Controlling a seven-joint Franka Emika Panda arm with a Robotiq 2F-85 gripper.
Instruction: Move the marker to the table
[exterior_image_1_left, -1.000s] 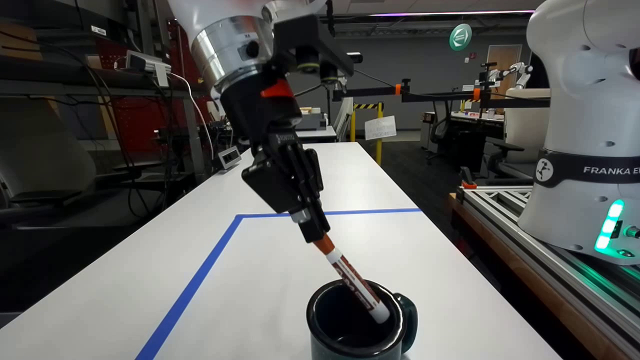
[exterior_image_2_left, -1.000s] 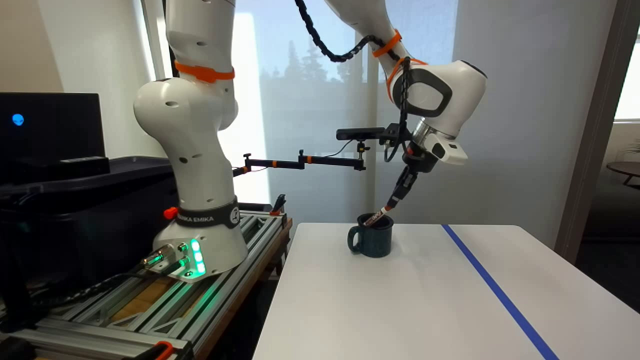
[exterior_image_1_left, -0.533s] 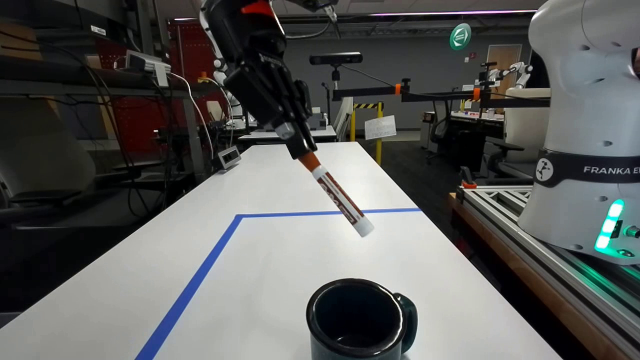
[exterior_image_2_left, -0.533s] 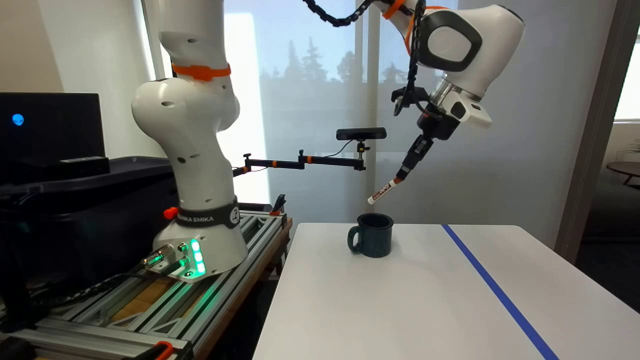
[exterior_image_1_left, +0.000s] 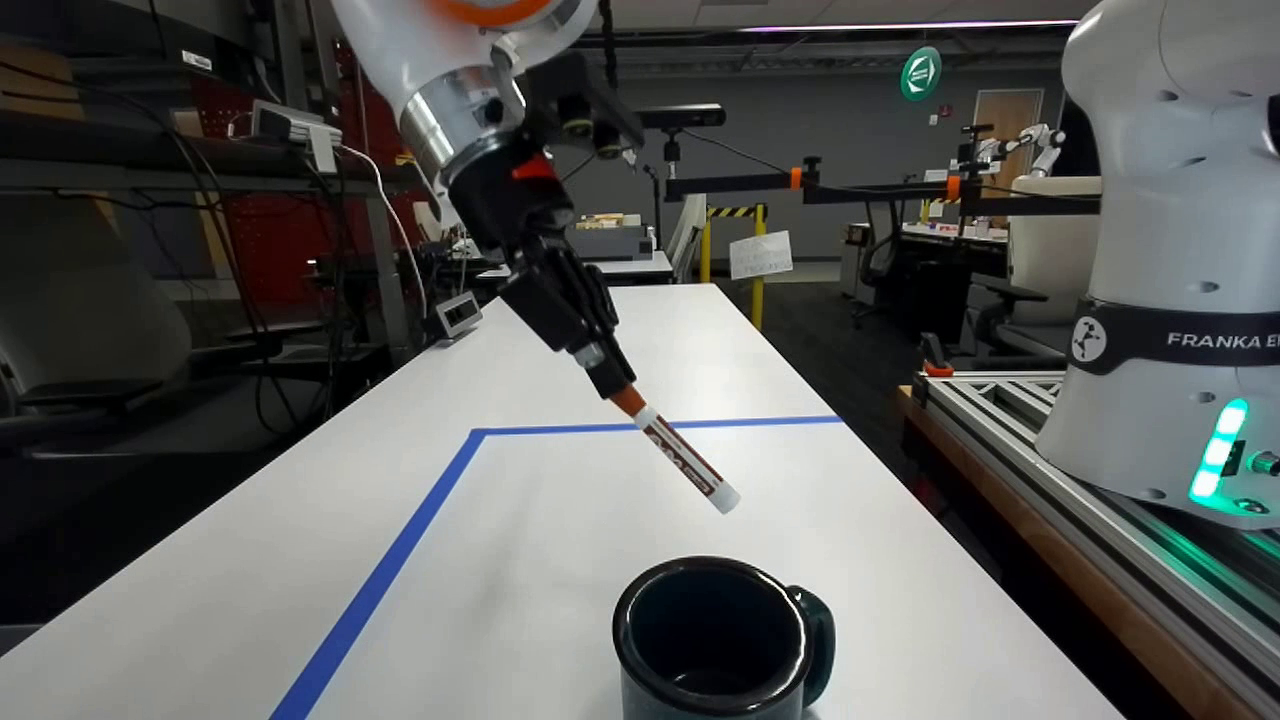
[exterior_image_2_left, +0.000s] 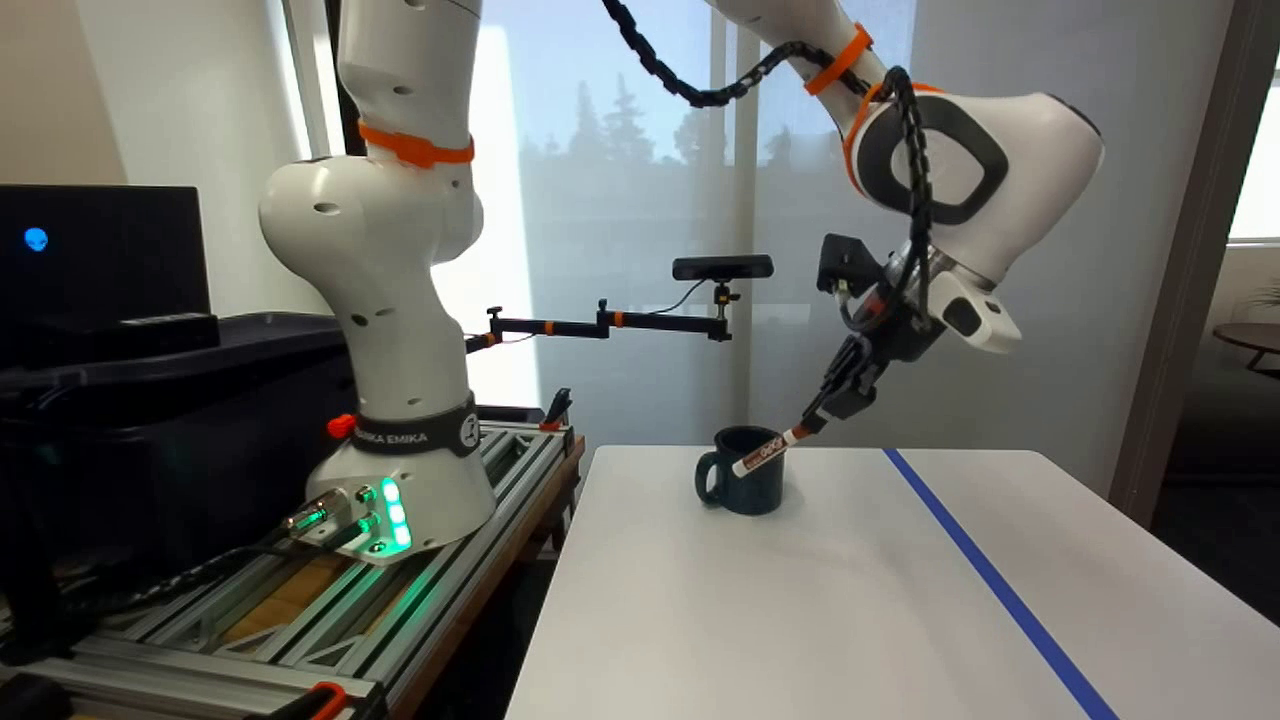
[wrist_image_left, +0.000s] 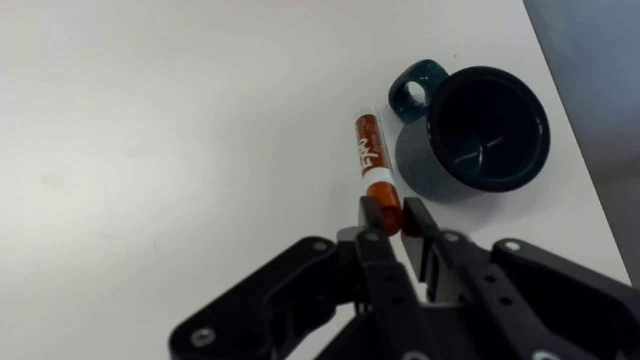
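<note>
The marker (exterior_image_1_left: 685, 460), orange-red with a white band and a pale end, is held by its orange end. It slants with the pale end lowest. My gripper (exterior_image_1_left: 618, 388) is shut on it, with both fingertips pressed round the orange end in the wrist view (wrist_image_left: 391, 212). The white table (exterior_image_1_left: 540, 560) with blue tape lines lies below. In an exterior view the marker (exterior_image_2_left: 765, 452) passes in front of the dark cup (exterior_image_2_left: 755, 495). In the wrist view the marker (wrist_image_left: 371, 142) is beside the cup, outside it. Its exact height above the table is hard to tell.
The dark green-black cup (wrist_image_left: 432, 165) stands upright near the table's edge, its handle beside the marker's pale end. The robot's rail bench (exterior_image_2_left: 480, 590) runs along one side of the table. A camera on a black arm (exterior_image_2_left: 722, 268) stands beyond the table.
One second ago the marker's pale end was inside the cup. The gripper then lifted the marker out above the cup. Now it is lower again, beside the cup. The cup has not moved.
</note>
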